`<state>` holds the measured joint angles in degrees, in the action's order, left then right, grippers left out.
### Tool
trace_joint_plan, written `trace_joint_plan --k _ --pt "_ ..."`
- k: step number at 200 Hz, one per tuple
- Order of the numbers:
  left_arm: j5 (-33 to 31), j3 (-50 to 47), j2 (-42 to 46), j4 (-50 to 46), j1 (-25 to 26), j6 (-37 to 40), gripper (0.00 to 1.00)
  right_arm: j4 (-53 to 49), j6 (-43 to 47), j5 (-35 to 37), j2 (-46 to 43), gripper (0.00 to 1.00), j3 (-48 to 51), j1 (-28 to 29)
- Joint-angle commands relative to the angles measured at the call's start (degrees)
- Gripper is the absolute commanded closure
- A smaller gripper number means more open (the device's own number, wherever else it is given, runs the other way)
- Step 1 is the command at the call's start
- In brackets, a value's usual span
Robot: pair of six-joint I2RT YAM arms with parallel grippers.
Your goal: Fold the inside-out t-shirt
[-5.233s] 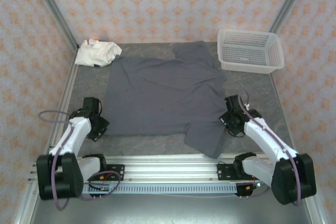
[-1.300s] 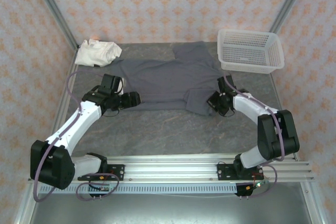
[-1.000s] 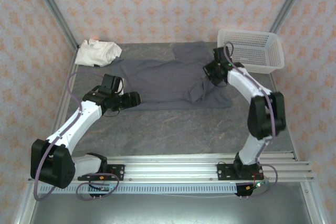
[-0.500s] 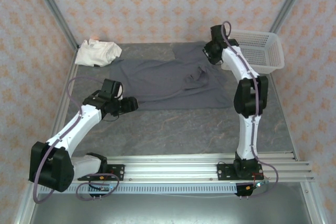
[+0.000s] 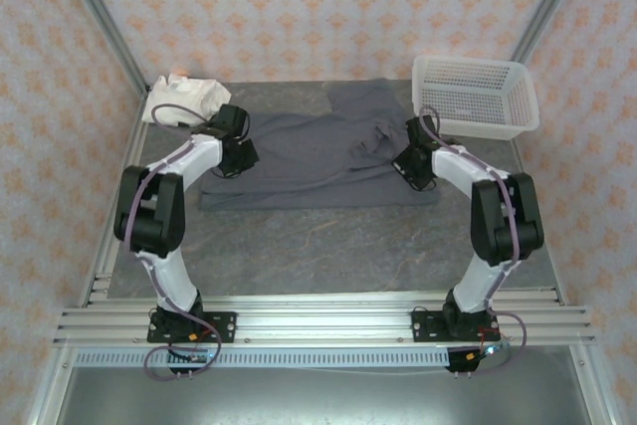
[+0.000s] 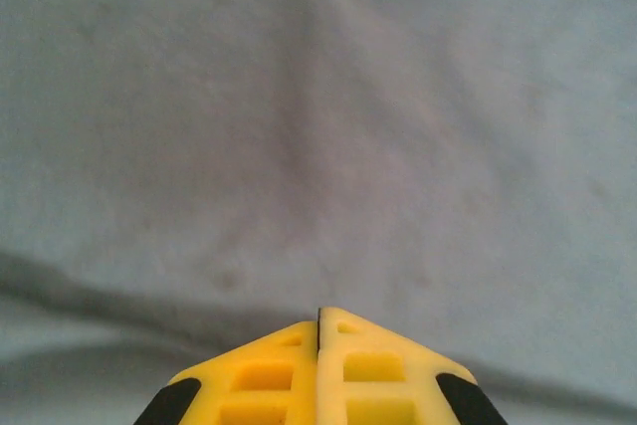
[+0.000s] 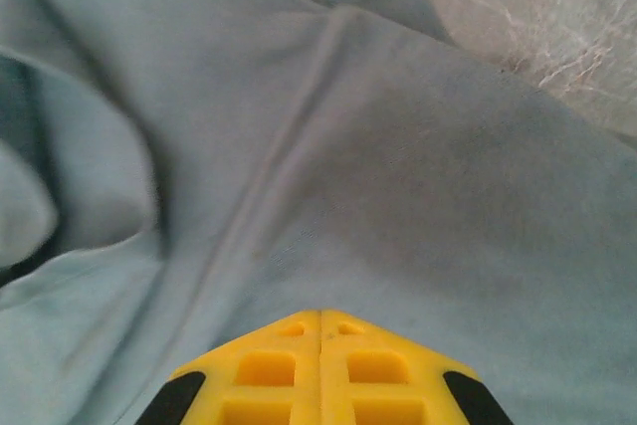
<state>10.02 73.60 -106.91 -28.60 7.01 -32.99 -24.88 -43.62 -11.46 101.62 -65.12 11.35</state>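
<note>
From above, the large dark slate-grey cotton t-shirt (image 5: 309, 161) is lying as a wide band across the far half of the grey table (image 5: 328, 246). The left gripper (image 5: 242, 152) is sitting at its left edge and the right gripper (image 5: 411, 166) at its right edge. At the left wrist, the yellow fingers (image 6: 274, 375) are pressing together over smooth fabric. At the right wrist, the yellow fingers (image 7: 378, 370) are meeting above creased cloth.

Both arms reach away from the near edge of the table (image 5: 328, 246), elbows bowed outward. The left gripper (image 5: 237, 153) is low toward the far left corner. The right gripper (image 5: 412, 165) is low toward the far right. The yellow left fingers (image 6: 261, 377) press flush together with no gap, and so do the right fingers (image 7: 261, 370).
</note>
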Motion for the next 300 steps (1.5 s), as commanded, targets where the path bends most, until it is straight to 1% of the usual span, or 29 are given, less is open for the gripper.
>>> trace_joint_plan --k 1,24,50,72,80,102,136,170,193,206,213,221,228,239,250,263,278,286,300 --pt "-0.54 1.51 -4.55 1.29 -1.92 -1.64 1.0 2.54 -0.9 1.96 2.13 1.0 0.31 -0.8" --pt "-1.41 1.55 -8.3 -0.24 -2.67 -1.97 1.0 0.74 -3.1 1.41 3.83 1.0 0.67 -1.01" --pt "-2.56 -3.23 -6.93 -0.71 -3.05 -3.61 1.0 -2.71 -4.73 1.8 3.48 1.0 2.58 -1.02" --pt "-2.4 -10.03 -2.88 0.24 -3.05 -4.68 1.0 -2.55 -6.63 -0.83 1.51 1.0 7.05 -1.02" --pt "-2.16 -12.87 0.54 0.81 -3.05 -4.92 1.0 -2.21 -7.49 -1.79 0.55 1.0 9.48 -1.03" --pt "-0.26 -20.06 5.93 1.1 -2.9 -5.49 1.0 -1.51 -9.63 -3.66 -4.33 1.0 16.15 -0.9" --pt "-1.39 -30.62 16.18 0.53 -2.0 -5.77 1.0 -2.88 -12.18 -4.36 -12.79 1.0 25.71 -0.3" --pt "-2.05 -36.11 22.65 -1.24 -0.91 -6.66 1.0 -3.88 -15.47 -3.67 -20.83 1.0 33.72 1.5" --pt "-1.02 -37.65 27.27 -0.38 0.26 -6.44 1.0 -8.73 -13.78 -2.88 -24.96 1.0 31.75 1.65" --pt "-1.68 -35.02 29.78 -1.71 0.3 -5.57 1.0 -11.66 -12.8 -2.46 -28.11 1.0 27.39 2.23" --pt "-2.27 -32.62 31.22 -2.77 0.34 -4.21 1.0 -12.58 -11.42 -1.12 -29.56 1.0 24.29 2.58" --pt "-3.5 -29.7 32.73 -3.89 0.33 -2.47 0.9 -13.12 -9.36 1.61 -30.52 1.0 20.02 2.83" --pt "-4.73 -27.12 33.86 -4.31 0.29 -0.73 0.79 -11.78 -6.52 4.08 -30.37 1.0 16.47 2.95" --pt "-5.87 -23.85 34.9 -3.66 0.22 1.84 0.6 -7.87 -0.35 8.25 -28.26 0.94 11.65 3.35" --pt "-5.41 -21.52 35.07 -1.89 0.03 4.92 0.5 -4.84 6.88 11.91 -23.54 0.89 6.33 3.59" --pt "-4.31 -19.5 34.65 0.05 -0.17 6.9 0.41 -4.95 14.46 16.56 -15.44 0.86 -1.81 3.94" --pt "-2.91 -18.77 34.58 2.2 -0.63 7.62 0.35 -7.79 20.77 19.97 -5.89 0.84 -11.08 4.31" --pt "-2.26 -18.91 34.78 3.24 -0.59 7.64 0.32 -8.07 23.08 20.94 -1.6 0.82 -14.69 4.6" --pt "-0.97 -19.33 35.2 4.84 -0.63 7.64 0.3 -9.61 26.73 21.11 5.37 0.81 -20.69 4.98"
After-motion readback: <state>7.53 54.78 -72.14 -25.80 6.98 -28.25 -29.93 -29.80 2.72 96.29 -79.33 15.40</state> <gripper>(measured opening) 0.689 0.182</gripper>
